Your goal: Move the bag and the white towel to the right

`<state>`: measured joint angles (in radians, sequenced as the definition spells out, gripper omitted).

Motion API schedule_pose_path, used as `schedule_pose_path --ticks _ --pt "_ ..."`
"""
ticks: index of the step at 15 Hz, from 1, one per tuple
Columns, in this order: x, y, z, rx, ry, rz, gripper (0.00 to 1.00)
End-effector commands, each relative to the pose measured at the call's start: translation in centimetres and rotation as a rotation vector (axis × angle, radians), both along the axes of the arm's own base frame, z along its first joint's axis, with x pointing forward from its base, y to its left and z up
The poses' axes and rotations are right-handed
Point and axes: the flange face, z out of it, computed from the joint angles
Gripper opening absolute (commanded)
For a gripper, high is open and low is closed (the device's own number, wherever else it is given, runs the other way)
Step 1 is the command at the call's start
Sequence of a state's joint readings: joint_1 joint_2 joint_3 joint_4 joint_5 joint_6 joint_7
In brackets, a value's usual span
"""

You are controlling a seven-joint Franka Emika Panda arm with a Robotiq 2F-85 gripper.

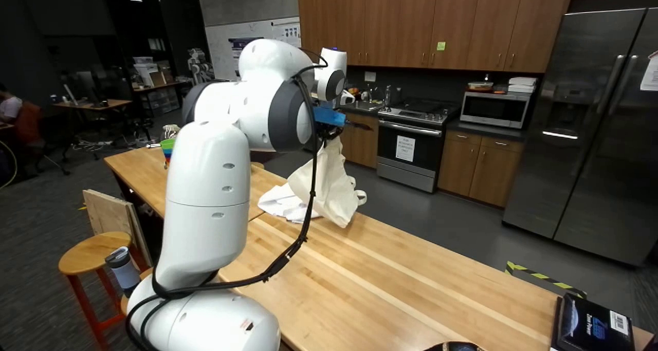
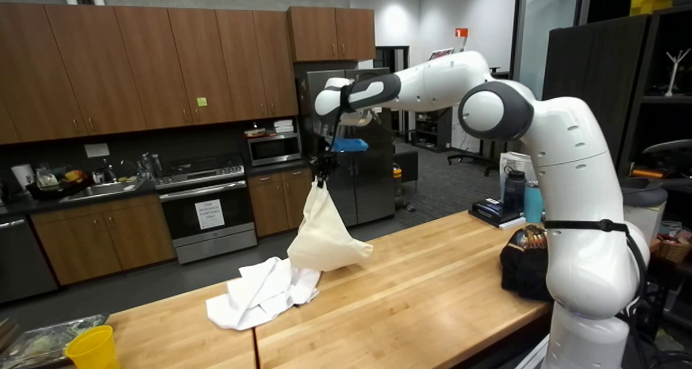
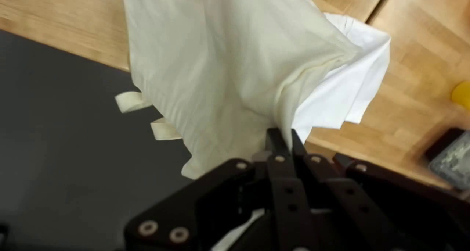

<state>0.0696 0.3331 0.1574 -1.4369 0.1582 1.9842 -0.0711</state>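
Cream bag (image 2: 327, 234) in gripper (image 3: 285, 136) (underside unclear)

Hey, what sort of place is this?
Probably a research lab's kitchen: a black-and-steel oven bears a white paper sign reading "for research purposes only", near a tall dark grey refrigerator and brown wooden wall cabinets.

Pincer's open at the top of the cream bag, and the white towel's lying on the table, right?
Not open: the wrist view shows the pincer closed on the cream bag. The rest holds: the white towel is lying on the table.
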Motion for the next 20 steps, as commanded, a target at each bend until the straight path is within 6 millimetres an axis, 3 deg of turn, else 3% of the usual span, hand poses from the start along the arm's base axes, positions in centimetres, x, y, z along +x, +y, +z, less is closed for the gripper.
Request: schedule_pose_path --ticks 1,5,6,10,16,18,20 --pt "-4.7 -2.8 4.2 0.050 -0.120 -0.154 0.01" --pt "-9.2 -5.2 7.2 0.084 -0.267 -0.318 0.01" --pt "-5.7 -4.0 6.2 0.070 -0.215 -0.244 0.04" --pt "-8.7 -5.0 7.0 0.078 -0.249 -0.296 0.04" --pt "-8.8 -5.0 6.5 0.077 -0.248 -0.300 0.01" --pt "-9.3 -6.3 7.9 0.105 -0.319 -0.354 0.01" --pt "-11.2 -8.3 10.4 0.122 -0.407 -0.442 0.01"
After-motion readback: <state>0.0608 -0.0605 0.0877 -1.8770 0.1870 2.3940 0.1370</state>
